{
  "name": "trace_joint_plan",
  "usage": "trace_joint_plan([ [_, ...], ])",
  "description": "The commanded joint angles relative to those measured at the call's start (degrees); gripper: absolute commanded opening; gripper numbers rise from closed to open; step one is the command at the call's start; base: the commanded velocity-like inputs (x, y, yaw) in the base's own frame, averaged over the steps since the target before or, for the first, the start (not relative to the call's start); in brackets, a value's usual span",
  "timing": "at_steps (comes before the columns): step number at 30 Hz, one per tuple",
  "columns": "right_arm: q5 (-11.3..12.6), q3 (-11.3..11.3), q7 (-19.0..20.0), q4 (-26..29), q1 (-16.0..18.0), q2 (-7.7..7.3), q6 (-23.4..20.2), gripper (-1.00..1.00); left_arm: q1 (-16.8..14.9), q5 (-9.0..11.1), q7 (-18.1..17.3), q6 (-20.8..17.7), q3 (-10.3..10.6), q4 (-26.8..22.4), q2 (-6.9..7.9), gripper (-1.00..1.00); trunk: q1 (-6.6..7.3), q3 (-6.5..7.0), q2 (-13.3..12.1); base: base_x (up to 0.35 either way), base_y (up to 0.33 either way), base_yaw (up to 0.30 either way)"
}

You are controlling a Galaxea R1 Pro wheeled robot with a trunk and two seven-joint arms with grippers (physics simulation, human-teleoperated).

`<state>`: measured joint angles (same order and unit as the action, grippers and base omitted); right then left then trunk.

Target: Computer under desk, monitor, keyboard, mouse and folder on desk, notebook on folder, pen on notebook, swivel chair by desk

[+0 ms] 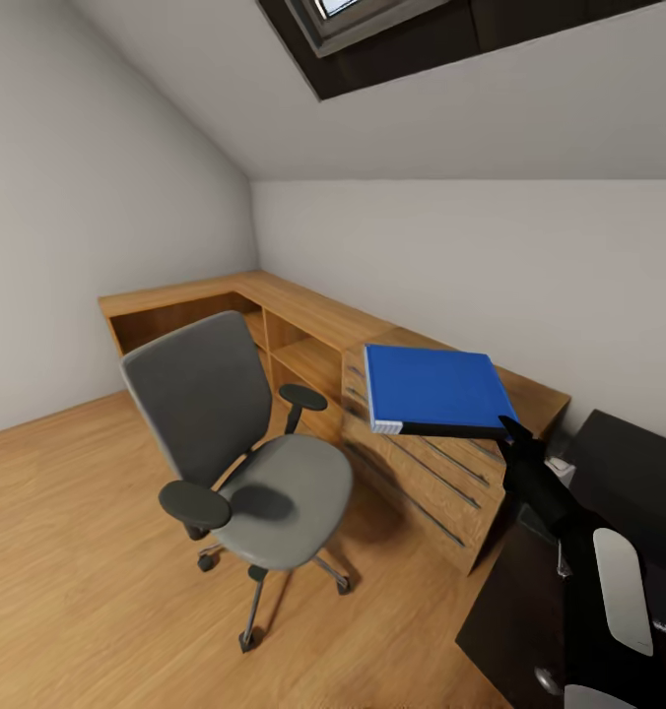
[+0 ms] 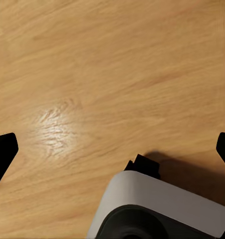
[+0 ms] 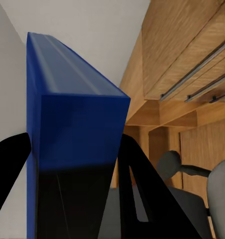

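Your right gripper is clamped on the folder, its two black fingers pressed against the opposite broad faces at one corner, so the whole slab hangs out sideways from that single pinch. You are holding it in the air, above and in front of the light wooden chest with the long bar handles, well apart from the swivel chair, whose grey seat is now bare. It is a thick, bright blue rectangle with a white edge showing along the left side, and it looks stiff enough to keep its shape, but probably hefty for a corner grip; expect it to want to sag or twist about the fingers if you swing quickly. The covers seem smooth, so a slip is possible. A hold nearer the middle of an edge would be steadier. The black desk lies to your lower right, beside your arm, so carry it there slowly. Your left gripper is spread wide, holding nothing, over the wooden floor.
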<state>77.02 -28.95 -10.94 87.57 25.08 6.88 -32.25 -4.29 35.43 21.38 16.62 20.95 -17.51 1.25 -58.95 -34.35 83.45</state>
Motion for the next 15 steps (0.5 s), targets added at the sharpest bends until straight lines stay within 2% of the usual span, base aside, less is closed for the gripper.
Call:
trace_joint_plan([
  [1, 0.68, -0.15, -0.55, 0.07, 0.07, 0.06, -0.28, -1.0, -0.02, 0.44, 0.33, 0.17, 0.49, -0.07, 0.06, 1.0, 0.0, -0.13, 0.03, -0.007, 0.0, -0.199],
  [7, 0.68, -0.15, -0.57, 0.06, 0.07, 0.06, -0.27, -1.0, -0.02, 0.33, 0.33, 0.11, 0.56, -0.07, -0.19, 1.0, 0.0, -0.54, 0.03, -0.003, 0.0, -0.199],
  [8, 0.68, -0.15, -0.57, 0.06, 0.08, 0.06, -0.27, -1.0, -0.02, 0.22, 0.33, 0.09, 0.6, -0.02, -0.71, 1.0, 0.0, -0.61, 0.03, -0.072, 0.02, -0.199],
  [15, 0.68, -0.15, -0.66, 0.06, 0.09, 0.06, -0.27, -1.0, -0.02, 0.06, 0.27, 0.08, 0.78, 0.09, -1.36, 1.0, 0.0, -1.09, 0.03, -0.125, 0.042, -0.199],
])
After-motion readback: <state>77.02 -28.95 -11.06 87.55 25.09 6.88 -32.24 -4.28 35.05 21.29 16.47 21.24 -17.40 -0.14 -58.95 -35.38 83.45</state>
